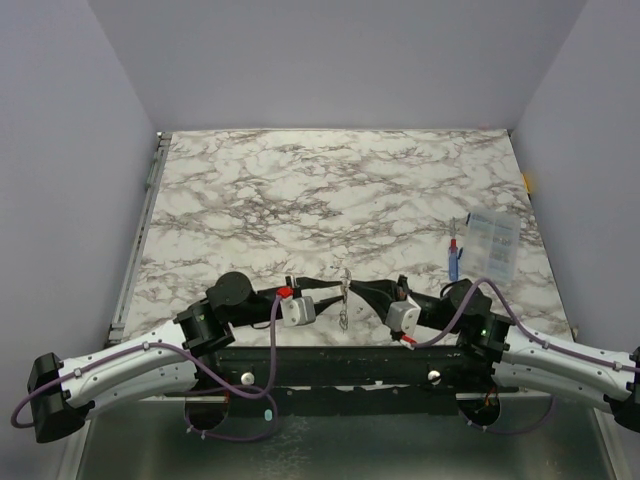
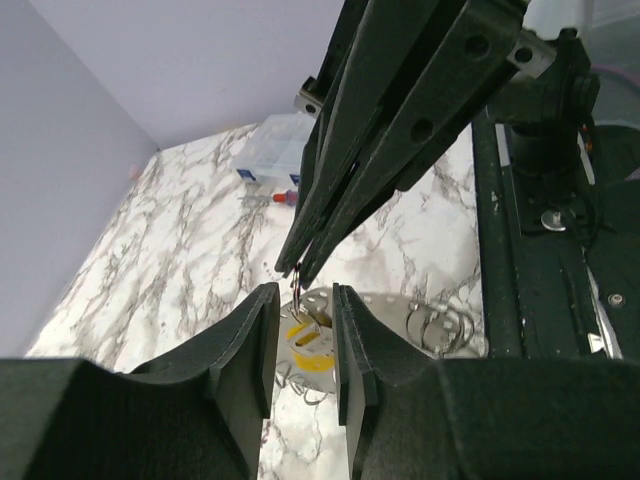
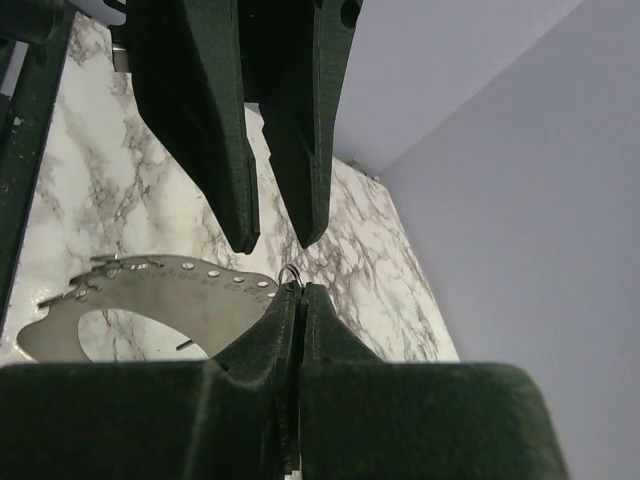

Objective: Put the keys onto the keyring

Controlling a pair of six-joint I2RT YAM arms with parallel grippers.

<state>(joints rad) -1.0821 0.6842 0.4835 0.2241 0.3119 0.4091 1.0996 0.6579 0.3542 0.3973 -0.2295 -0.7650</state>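
**Right gripper pinches the keyring, left gripper waits open beside it**

The two arms meet at the near middle of the marble table (image 1: 330, 190). The right gripper (image 3: 298, 292) has its fingers pressed flat together. Out of their tips comes a small arc of thin wire, the keyring (image 3: 290, 271), so the ring is clamped there, in the air between the two grippers.

The left gripper (image 2: 302, 292) faces it from the other side. Its two fingers stand apart with a clear gap and grasp nothing. In the left wrist view the ring wire sits just at the mouth of this gap, below the closed tips of the right gripper.

A flat silvery plate (image 3: 170, 290) with a row of small holes is just beside the ring and reaches up to the right fingertips (I cannot tell if it hangs on the ring). A yellow piece (image 2: 305, 337) shows next to it in the left wrist view.

I cannot pick out the keys with certainty; some thin wire shapes near the plate are too small to tell.

Well apart, at the right side of the table, a clear plastic box (image 1: 492, 245) lies with a blue-and-red stick (image 1: 453, 258) just beside it.
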